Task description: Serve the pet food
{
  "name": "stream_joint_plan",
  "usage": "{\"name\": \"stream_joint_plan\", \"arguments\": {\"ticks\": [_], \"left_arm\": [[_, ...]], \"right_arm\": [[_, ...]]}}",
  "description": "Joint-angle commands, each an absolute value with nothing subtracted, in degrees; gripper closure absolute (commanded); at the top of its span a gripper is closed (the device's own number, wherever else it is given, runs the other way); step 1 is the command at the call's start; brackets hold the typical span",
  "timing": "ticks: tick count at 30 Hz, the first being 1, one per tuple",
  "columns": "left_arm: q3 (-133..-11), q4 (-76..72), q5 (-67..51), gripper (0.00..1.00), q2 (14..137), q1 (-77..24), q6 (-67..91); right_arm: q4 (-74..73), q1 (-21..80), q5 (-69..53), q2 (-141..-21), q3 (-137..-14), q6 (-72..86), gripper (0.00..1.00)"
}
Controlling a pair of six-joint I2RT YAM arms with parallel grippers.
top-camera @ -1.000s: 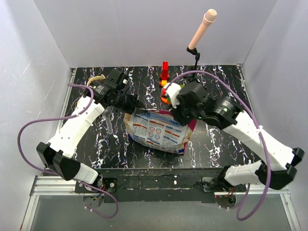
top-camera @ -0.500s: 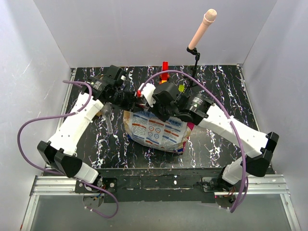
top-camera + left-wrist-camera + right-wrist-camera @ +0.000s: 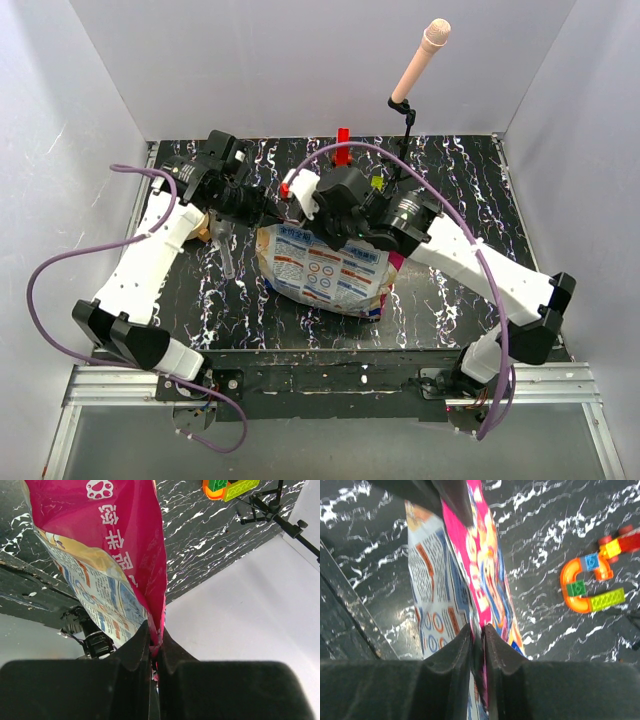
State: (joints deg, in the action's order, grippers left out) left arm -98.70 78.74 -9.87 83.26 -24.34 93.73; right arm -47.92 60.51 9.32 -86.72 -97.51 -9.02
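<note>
The pet food bag (image 3: 325,268), glossy white, blue and magenta-pink, lies on the dark marbled table with its top edge lifted at the far side. My left gripper (image 3: 272,214) is shut on the bag's pink edge (image 3: 155,639); the bag (image 3: 107,555) hangs away from the jaws. My right gripper (image 3: 314,222) is shut on the same top edge just to the right (image 3: 479,630), with the bag (image 3: 470,575) stretching ahead. The kibble is hidden inside the bag.
Bright toy blocks (image 3: 343,146) lie behind the bag and show in the right wrist view (image 3: 585,585) and the left wrist view (image 3: 230,487). A microphone on a stand (image 3: 420,60) rises at the back. A tan bowl (image 3: 203,229) peeks from under the left arm beside a grey scoop (image 3: 228,258).
My right arm has swung left from the bag's right corner to its top edge beside the left gripper. The left arm has pulled slightly left and back, holding the bag throughout.
</note>
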Motion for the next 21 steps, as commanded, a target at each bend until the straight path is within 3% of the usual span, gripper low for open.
{"name": "stream_joint_plan", "arguments": {"ticks": [1,9,10,11,13,16,18,21], "left_arm": [[-105.7,83.1,-7.0,1.0,84.9,-23.0,94.5],[-104.0,81.3,-9.2,1.0,83.1,-23.1,97.8],[-103.9,80.5,-9.4,1.0,82.9,-23.0,98.1],[-103.9,80.2,-9.4,1.0,82.9,-23.1,98.2],[-103.3,80.2,-8.9,1.0,82.4,-23.0,97.6],[-99.2,79.3,-7.3,0.72,80.3,-23.1,97.2],[-95.0,77.3,-7.2,0.69,78.4,-23.1,97.7],[-92.6,76.3,-6.4,0.75,77.7,-23.0,97.6]], "right_arm": [[-45.5,61.2,6.3,-91.8,-105.2,-7.5,0.75],[-45.6,61.2,3.6,-96.9,-108.7,-8.0,0.72],[-45.4,61.2,4.5,-97.0,-108.4,-7.6,0.79],[-45.3,61.2,6.0,-97.0,-108.1,-7.4,0.98],[-45.4,61.2,7.5,-96.8,-107.8,-6.9,0.99],[-42.7,61.3,6.0,-94.1,-105.8,-6.4,0.99],[-43.5,61.3,4.8,-94.0,-106.8,-6.2,0.99],[-44.3,61.3,3.1,-94.2,-109.1,-5.8,0.99]]}}
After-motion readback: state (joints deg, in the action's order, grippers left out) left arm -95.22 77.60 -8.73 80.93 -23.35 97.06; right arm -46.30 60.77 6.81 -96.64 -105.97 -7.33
